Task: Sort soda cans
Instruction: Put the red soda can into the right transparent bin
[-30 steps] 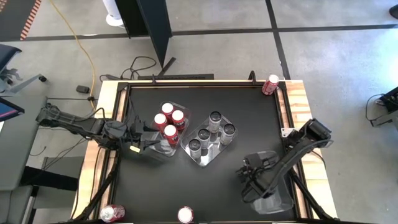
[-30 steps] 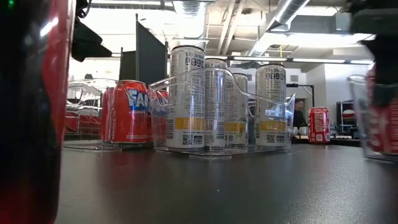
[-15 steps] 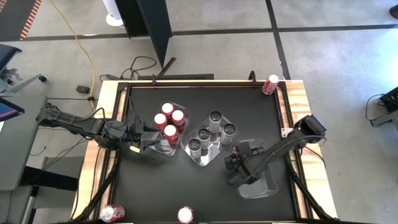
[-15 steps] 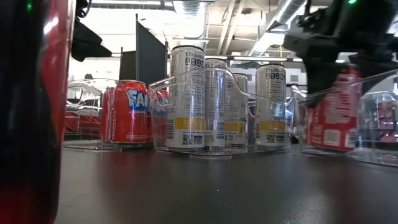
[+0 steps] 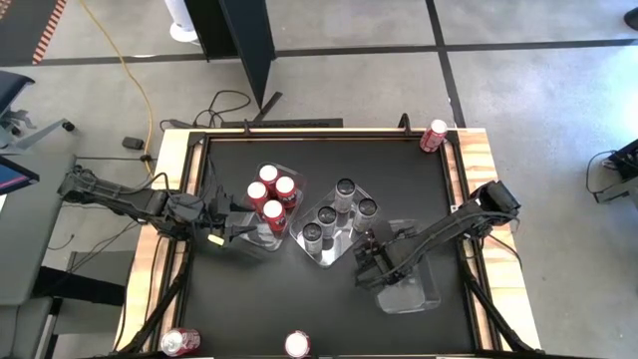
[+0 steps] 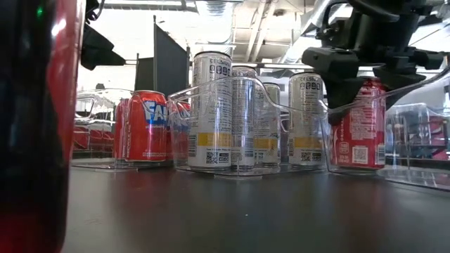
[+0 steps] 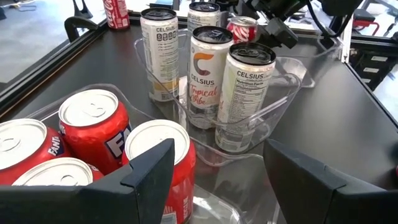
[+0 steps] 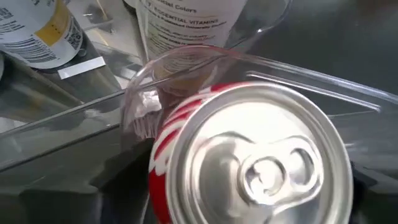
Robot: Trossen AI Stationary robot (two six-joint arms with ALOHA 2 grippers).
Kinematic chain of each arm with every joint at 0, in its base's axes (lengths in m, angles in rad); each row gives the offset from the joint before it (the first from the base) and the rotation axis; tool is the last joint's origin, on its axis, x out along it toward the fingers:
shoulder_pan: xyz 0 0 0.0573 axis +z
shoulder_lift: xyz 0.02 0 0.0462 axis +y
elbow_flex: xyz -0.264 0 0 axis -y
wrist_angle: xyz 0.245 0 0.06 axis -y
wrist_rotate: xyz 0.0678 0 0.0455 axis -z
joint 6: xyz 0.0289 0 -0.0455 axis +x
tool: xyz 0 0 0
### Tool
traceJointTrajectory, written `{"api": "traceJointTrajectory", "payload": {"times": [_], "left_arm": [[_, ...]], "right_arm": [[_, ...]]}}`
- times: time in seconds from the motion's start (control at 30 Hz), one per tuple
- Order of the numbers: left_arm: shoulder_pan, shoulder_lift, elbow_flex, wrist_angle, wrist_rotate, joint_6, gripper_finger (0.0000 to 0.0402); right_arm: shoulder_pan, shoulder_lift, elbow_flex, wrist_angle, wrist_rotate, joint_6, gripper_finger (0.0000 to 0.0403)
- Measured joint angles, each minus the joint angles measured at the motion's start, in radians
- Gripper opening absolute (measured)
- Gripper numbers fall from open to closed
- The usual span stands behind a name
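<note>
Directly beneath my right pincer [image 6: 358, 95] stands a red soda can [image 6: 358, 126], upright inside a clear plastic tray [image 5: 414, 289] on the right half of the surface [image 5: 399, 179]. The jaws sit spread either side of the can's upper body; whether they touch its wall I cannot tell.

Handling judgement: a thin aluminium cylinder, smooth and liable to slip, stiff if full but easily dented under hard squeeze. Hold is best taken across the straight wall below the silver top [image 8: 258, 155], clear of the tray's rim.

Just beside this tray, a middle tray [image 5: 339, 249] holds four silver-grey Celsius cans [image 5: 339, 211]. Further left, four red cans [image 5: 269, 194] fill a third tray, where my left pincer [image 5: 227, 231] waits, jaws part open astride the tray's near end. Loose red cans remain at the far right corner [image 5: 434, 135] and along the near edge [image 5: 179, 343].
</note>
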Motion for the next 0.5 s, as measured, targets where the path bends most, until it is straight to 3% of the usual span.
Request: {"api": "traceJointTrajectory", "payload": {"times": [0.2, 0.5], "left_arm": [[0.0, 0.0, 0.0, -0.003, 0.0, -0.011, 0.0239], [0.0, 0.0, 0.0, -0.003, 0.001, -0.013, 0.0239]], "right_arm": [[0.009, 0.0, 0.0, -0.002, 0.001, 0.0, 0.0371], [0.04, 0.0, 0.009, -0.039, -0.005, 0.0, 0.0396]]}}
